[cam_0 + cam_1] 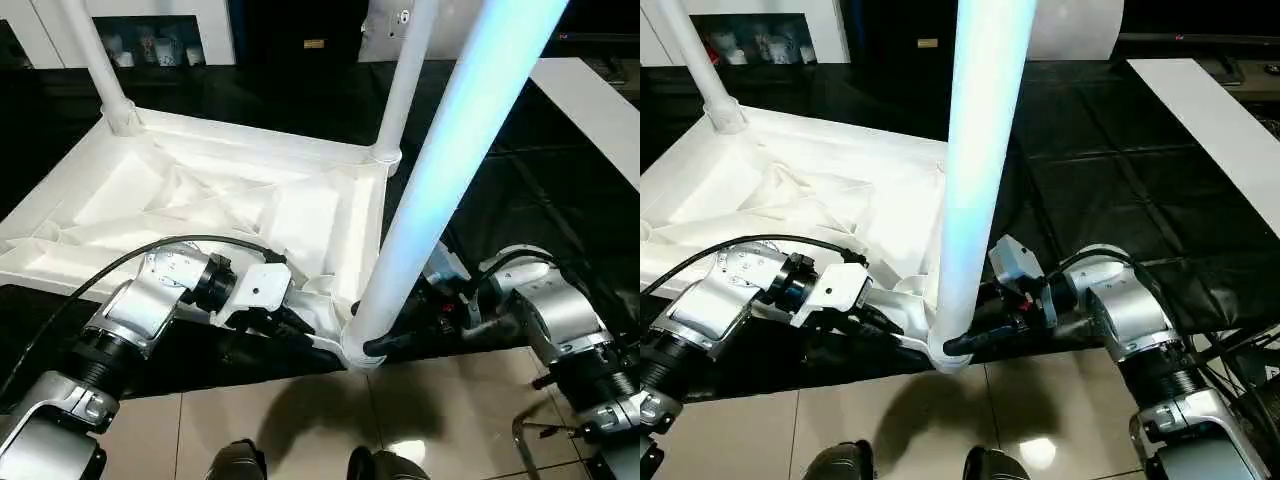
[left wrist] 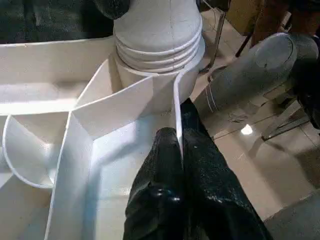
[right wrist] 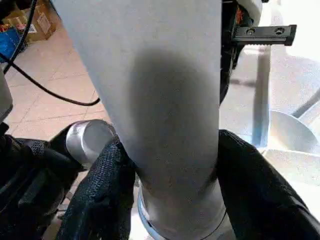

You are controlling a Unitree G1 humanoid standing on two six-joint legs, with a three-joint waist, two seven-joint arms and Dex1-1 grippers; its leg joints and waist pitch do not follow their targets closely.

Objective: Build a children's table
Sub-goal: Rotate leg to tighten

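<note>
The children's table lies upside down, its ribbed white top [image 1: 120, 190] on a black surface. Two legs [image 1: 95, 50] [image 1: 405, 80] stand in the far corner sockets. A third leg [image 1: 450, 150] rises from the near corner socket [image 1: 360, 350]. My right gripper [image 3: 175, 165] is shut on the base of this near leg [image 3: 165, 100], one black finger [image 3: 100, 190] pressed to each side, just above the socket. My left gripper [image 2: 178, 125] is shut on a thin upright rib [image 2: 176, 95] of the top, right beside the same socket [image 2: 155, 45]. Seen from the head, the left gripper [image 1: 295, 322] sits left of the leg and the right gripper [image 1: 385, 345] right of it.
A white shelved cabinet [image 1: 150, 30] stands at the back. A long white panel [image 1: 600, 110] lies on the black surface [image 1: 500, 190] at the right. Tiled floor [image 1: 300, 420] runs along the near edge, with my feet [image 1: 240, 460] and a metal frame [image 1: 530, 440] on it.
</note>
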